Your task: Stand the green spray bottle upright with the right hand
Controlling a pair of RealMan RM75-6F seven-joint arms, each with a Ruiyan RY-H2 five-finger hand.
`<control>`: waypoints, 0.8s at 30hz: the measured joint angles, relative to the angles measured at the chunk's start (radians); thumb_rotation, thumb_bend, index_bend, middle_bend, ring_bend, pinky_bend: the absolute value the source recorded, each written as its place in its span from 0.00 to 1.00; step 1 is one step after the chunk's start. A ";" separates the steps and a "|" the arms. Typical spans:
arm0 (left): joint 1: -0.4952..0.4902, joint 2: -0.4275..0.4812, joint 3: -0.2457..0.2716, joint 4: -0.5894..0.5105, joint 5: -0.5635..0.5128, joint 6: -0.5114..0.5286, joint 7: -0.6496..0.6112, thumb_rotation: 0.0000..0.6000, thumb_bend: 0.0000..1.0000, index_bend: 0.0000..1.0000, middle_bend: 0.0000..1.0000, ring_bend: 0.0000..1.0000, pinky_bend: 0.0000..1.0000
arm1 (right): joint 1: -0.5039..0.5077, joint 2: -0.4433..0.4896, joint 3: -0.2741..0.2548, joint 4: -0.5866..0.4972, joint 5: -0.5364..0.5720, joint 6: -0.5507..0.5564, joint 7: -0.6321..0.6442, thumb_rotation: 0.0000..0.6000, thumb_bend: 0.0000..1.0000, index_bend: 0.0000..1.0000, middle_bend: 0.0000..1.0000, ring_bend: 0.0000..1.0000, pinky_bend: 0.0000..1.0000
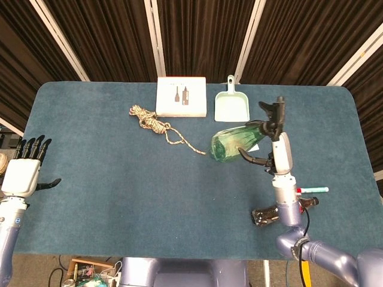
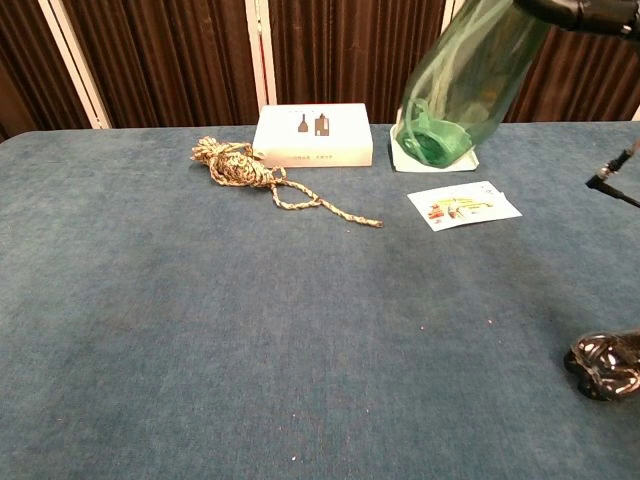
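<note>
The green spray bottle (image 1: 232, 144) is in the air above the table, gripped by my right hand (image 1: 280, 154). It hangs tilted, its round base (image 2: 434, 140) low and towards the left, its black spray head (image 1: 273, 113) up at the right. In the chest view the bottle (image 2: 470, 75) runs up out of the top edge, where only the dark fingers (image 2: 585, 10) of the right hand show. My left hand (image 1: 23, 174) is open at the table's left edge, fingers apart and holding nothing.
At the back are a white box (image 1: 181, 97) and a pale green dustpan (image 1: 232, 107). A rope (image 1: 153, 123) lies left of centre. A printed card (image 2: 465, 205) lies under the bottle. A red marker (image 1: 312, 190) and a cola bottle (image 1: 276, 214) lie near my right arm.
</note>
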 measured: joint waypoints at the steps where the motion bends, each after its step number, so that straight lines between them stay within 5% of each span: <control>1: 0.000 0.000 0.000 -0.001 0.000 0.000 0.000 1.00 0.05 0.00 0.00 0.00 0.00 | -0.003 -0.005 0.000 0.010 -0.001 0.002 0.006 1.00 0.61 0.94 0.09 0.00 0.00; 24: 0.006 0.007 0.010 -0.004 0.019 0.013 -0.012 1.00 0.07 0.00 0.00 0.00 0.00 | -0.068 -0.278 -0.093 0.496 -0.037 0.002 0.175 1.00 0.61 0.94 0.08 0.00 0.00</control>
